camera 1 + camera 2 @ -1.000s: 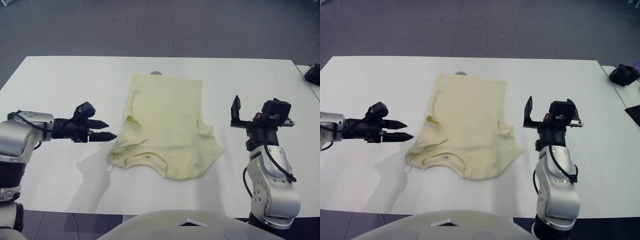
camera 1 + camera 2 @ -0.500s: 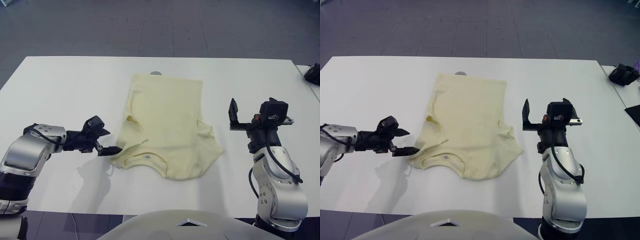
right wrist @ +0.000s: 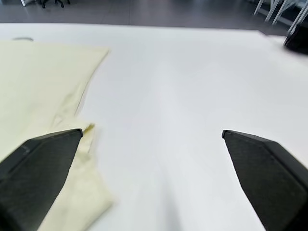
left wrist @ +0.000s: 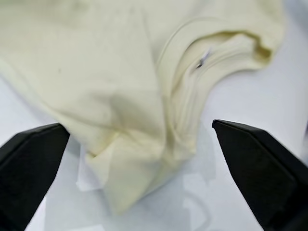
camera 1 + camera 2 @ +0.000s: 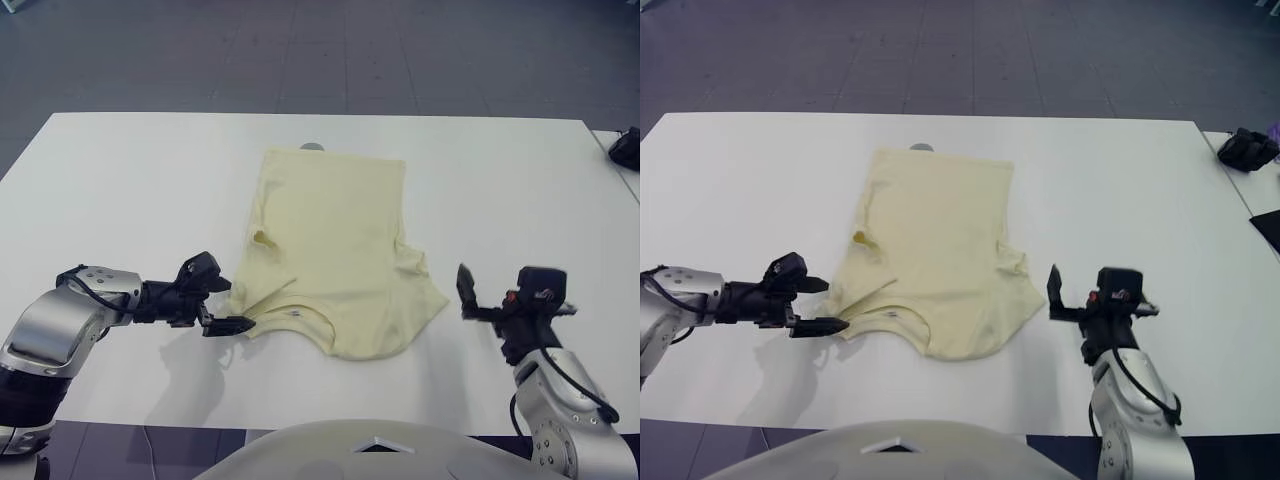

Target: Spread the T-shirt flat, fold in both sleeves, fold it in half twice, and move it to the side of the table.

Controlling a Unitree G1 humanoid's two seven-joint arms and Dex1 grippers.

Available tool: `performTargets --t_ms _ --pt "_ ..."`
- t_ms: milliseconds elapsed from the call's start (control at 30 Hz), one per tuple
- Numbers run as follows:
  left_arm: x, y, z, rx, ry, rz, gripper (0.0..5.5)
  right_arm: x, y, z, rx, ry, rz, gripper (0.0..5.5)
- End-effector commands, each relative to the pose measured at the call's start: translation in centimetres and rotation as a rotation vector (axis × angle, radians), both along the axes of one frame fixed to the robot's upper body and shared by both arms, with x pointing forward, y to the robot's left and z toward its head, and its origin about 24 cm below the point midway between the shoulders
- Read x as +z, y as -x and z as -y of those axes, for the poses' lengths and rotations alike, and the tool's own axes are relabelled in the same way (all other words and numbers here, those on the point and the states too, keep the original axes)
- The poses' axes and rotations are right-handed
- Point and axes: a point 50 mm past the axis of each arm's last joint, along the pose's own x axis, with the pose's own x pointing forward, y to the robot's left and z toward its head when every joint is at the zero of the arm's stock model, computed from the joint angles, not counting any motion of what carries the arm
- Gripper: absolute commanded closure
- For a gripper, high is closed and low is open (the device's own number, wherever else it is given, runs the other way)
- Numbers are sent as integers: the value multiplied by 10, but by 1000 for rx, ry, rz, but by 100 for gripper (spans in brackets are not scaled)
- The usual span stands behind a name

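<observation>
1. Pale yellow cloth, the T-shirt [image 5: 335, 235], lies on the white bench [image 5: 120, 180] between the two pairs of jaws. Its collar [image 5: 292, 314] is on the near side and its straight hem on the far side.
2. The left jaws are released and spread wide at the end of the left arm [image 5: 65, 320]. They sit low over the bench at the shirt's near left corner.
3. In the left wrist view the black fingers [image 4: 29, 163] stand far apart with the shirt's folded corner lying between them. The collar and a small label [image 4: 202, 59] lie beyond, nearer one finger than the other.
4. The lower fingertip lies right at the cloth's edge; I cannot tell whether it touches.
5. The shirt's left side is folded in over the body, and a rumpled ridge runs toward the left jaws.
6. The right jaws are released too, at the end of the right arm [image 5: 545, 370]. They stand off the shirt's right side, near the short sleeve [image 5: 428, 292] that sticks out toward them, but apart from it.
7. In the right wrist view the fingers [image 3: 38, 163] are wide apart with bare bench between them, and the shirt's edge lies beside one finger.
8. A small grey round thing [image 5: 312, 146] peeks out at the far hem, well apart from both pairs of jaws.
9. A black object [image 5: 1245, 148] sits on another surface far beyond the right jaws.
</observation>
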Motion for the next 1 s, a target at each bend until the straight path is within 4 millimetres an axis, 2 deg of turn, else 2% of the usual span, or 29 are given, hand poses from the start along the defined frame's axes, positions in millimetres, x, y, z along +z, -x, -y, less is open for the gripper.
performTargets --t_ms 33,67,167,300,467,1000 --pt "34 -8 4 41 136 108 13 -20 4 -7 58 -128 -106 10" --pt "40 -11 5 63 167 133 13 -24 2 -10 77 -153 -122 10" --pt "55 -29 6 191 249 222 10 -33 -6 -14 105 -189 -149 62" --pt "61 -52 9 356 260 301 10 -41 -13 -17 120 -218 -173 122" --pt "58 -52 15 389 257 294 10 -45 -10 -17 114 -243 -194 199" --pt "53 -59 12 483 234 325 10 -44 -14 -15 138 -236 -198 465"
